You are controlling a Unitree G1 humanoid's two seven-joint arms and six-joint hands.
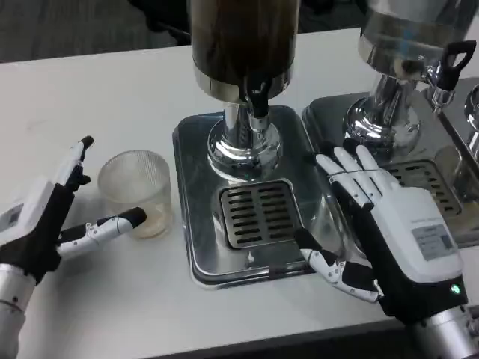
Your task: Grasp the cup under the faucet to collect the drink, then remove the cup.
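- While the cup (137,191) is standing upright on the white desk (90,97), just left of the dispenser's steel drip tray (196,247), nothing is sitting on the slotted grate (258,215) under the faucet (258,97).
- Left hand (52,221) is lying beside the cup with fingers spread open, one lower finger (112,224) reaching to the cup's base; whether it is touching is unclear.
- Right hand (385,224) is resting open, holding nothing, fingers extended over the tray's right edge.
- A second dispenser (408,52) is standing at the right.
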